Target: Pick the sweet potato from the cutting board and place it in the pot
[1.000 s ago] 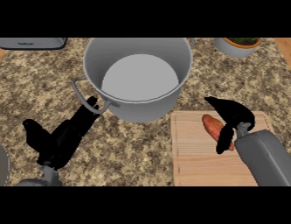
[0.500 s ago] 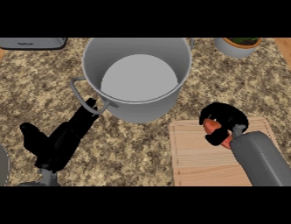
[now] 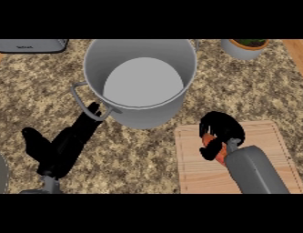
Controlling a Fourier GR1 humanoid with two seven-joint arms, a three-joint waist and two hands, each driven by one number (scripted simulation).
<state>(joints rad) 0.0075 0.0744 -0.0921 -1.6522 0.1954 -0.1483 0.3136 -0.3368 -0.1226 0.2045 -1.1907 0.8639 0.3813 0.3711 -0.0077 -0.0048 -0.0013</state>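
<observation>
Nearest me, my right hand (image 3: 221, 129) has clenched round the sweet potato (image 3: 209, 139) over the cutting board (image 3: 275, 145), where a second ago it was only reaching. Grasp achieved; lift pending. My left hand (image 3: 63, 148) rests open beside the pot (image 3: 140, 113) beyond.

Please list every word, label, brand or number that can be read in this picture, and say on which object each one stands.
Grey appliance at the counter's far left edge: a small dark marking on its front, too blurred to read.
Pot, cutting board, plant pot: no text visible.
</observation>
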